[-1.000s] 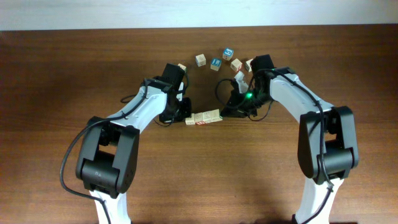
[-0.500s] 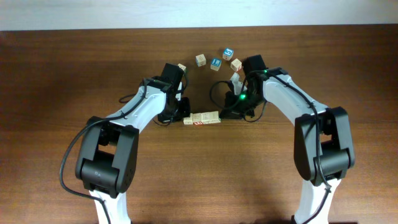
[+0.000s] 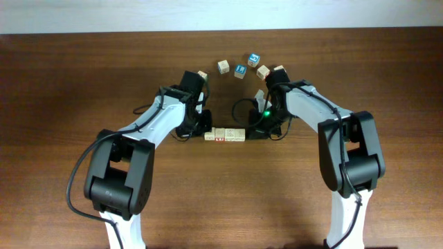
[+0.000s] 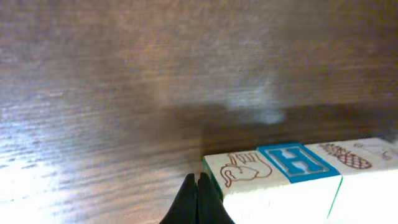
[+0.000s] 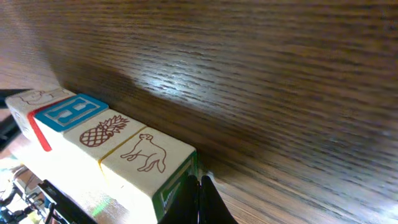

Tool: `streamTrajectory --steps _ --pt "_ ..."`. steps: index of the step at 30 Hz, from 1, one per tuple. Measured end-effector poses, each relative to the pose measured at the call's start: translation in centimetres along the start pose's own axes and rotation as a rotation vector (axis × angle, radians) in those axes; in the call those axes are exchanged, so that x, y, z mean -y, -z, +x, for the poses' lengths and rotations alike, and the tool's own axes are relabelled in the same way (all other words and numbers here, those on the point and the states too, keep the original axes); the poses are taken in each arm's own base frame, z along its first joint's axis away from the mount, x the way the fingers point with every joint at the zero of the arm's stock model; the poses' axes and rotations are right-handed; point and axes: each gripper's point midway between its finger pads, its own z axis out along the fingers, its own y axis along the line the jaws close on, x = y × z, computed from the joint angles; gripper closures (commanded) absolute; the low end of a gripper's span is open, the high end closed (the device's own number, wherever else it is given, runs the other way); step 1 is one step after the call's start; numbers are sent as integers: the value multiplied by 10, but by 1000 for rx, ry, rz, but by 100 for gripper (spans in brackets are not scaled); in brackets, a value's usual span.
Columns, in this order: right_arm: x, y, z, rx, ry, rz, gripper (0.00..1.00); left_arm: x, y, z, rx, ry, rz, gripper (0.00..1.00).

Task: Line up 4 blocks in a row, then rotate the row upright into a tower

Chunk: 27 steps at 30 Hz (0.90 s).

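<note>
Four pale wooden blocks (image 3: 225, 134) lie in one tight row at the table's middle, running left to right. In the right wrist view their tops show a red outline drawing (image 5: 37, 98), a blue H (image 5: 70, 112), a pineapple (image 5: 102, 132) and a dog (image 5: 149, 155). My left gripper (image 3: 201, 133) is shut, its tip (image 4: 198, 186) against the row's left end block (image 4: 245, 171). At the row's right end my right gripper (image 3: 250, 131) is shut too, its tip (image 5: 199, 186) touching the dog block's green-printed side. Neither gripper holds anything.
Loose cubes form an arc behind the row: two blue-faced ones (image 3: 255, 59) (image 3: 239, 70) and pale ones (image 3: 223, 66) (image 3: 263, 71) (image 3: 202, 75). Both arms flank the row, with cables beside them.
The right gripper has swung left and nearer to the row's right end. The row, tilted before with its right end farther back, now lies level. The left gripper has barely moved.
</note>
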Motion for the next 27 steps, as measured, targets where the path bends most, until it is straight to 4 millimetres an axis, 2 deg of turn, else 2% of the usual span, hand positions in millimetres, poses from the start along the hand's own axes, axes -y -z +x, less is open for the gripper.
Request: streamTrajectory --steps 2,3,5,8,10,12,15,18,22,24,26,27 --pt "-3 -3 2 -5 4 -2 78 -6 0 4 -10 -3 -44 88" --pt "-4 -3 2 -7 7 -6 76 -10 0 5 -9 -7 -64 81" --pt "-5 -2 2 -9 1 -16 75 -19 1 2 3 -14 -111 75" --pt "-5 -2 3 -11 0 -20 74 -26 2 1 10 -16 -140 73" --pt "-5 -2 3 -11 -1 -20 73 -27 2 0 12 -16 -146 76" --pt "-5 -2 5 -23 -24 -19 73 -27 2 0 14 -16 -146 86" --pt "1 1 11 -45 -90 -9 74 -18 0 3 5 -26 -116 88" --pt "25 14 15 -58 -191 39 73 -10 -1 5 -3 -35 -89 87" --pt "55 33 13 -22 -239 167 73 -8 -1 6 -6 -36 -83 87" --pt "61 36 12 -13 -244 200 86 -13 -1 8 -12 -34 -106 88" --pt "64 37 12 -15 -220 211 94 -17 0 8 -12 -32 -128 90" --pt "65 38 11 -13 -201 208 95 -21 1 7 -8 -26 -138 96"
